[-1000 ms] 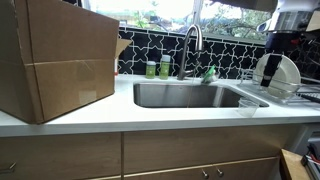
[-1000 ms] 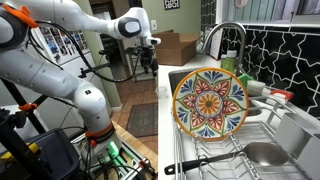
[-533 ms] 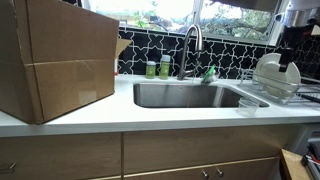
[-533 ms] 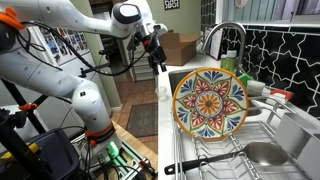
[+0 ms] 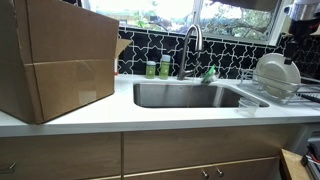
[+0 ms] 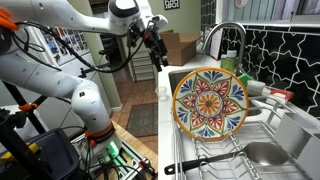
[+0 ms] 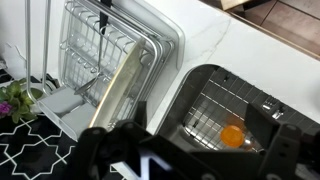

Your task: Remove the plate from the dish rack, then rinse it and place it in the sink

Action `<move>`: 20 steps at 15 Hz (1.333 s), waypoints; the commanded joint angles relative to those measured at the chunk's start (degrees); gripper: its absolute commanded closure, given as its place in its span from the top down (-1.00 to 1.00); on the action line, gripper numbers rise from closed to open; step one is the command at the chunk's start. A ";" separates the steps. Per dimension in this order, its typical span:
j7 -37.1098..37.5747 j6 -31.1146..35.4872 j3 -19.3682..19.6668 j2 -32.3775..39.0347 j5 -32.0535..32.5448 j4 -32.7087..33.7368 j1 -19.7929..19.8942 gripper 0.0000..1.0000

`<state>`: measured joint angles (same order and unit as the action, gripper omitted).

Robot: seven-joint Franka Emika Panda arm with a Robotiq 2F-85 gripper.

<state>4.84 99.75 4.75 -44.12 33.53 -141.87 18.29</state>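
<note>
Paint in a bright flower pattern is seen on the plate [image 6: 210, 102], which is stood on edge in the dish rack [image 6: 240, 155] at the lower right of an exterior view, its face turned to the camera. In the wrist view the plate is shown edge-on in the wire slots at the upper left, with the sink [image 7: 200, 95] just beside the rack at the lower right. A wire grid is laid in the sink, and a small orange object [image 7: 232, 133] is seen at it. The gripper [image 6: 158, 55] is held in the air in the upper middle of an exterior view, well apart from the plate. Its fingers are spread, as shown along the bottom edge of the wrist view, and nothing is held between them. A faucet [image 5: 192, 45] is mounted behind the sink, two green bottles [image 5: 158, 68] are set beside it, and a large cardboard box [image 5: 60, 60] is placed on the counter [image 5: 150, 115] at the left of the frame.
</note>
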 commanded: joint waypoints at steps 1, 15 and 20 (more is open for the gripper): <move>7.06 -1.52 2.45 0.99 0.70 0.80 1.60 1.00; 13.71 17.16 13.18 5.26 8.37 4.27 9.37 1.00; 12.32 23.55 15.84 9.89 6.80 4.97 8.70 1.00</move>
<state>18.27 119.75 19.06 -37.92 41.06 -138.00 27.44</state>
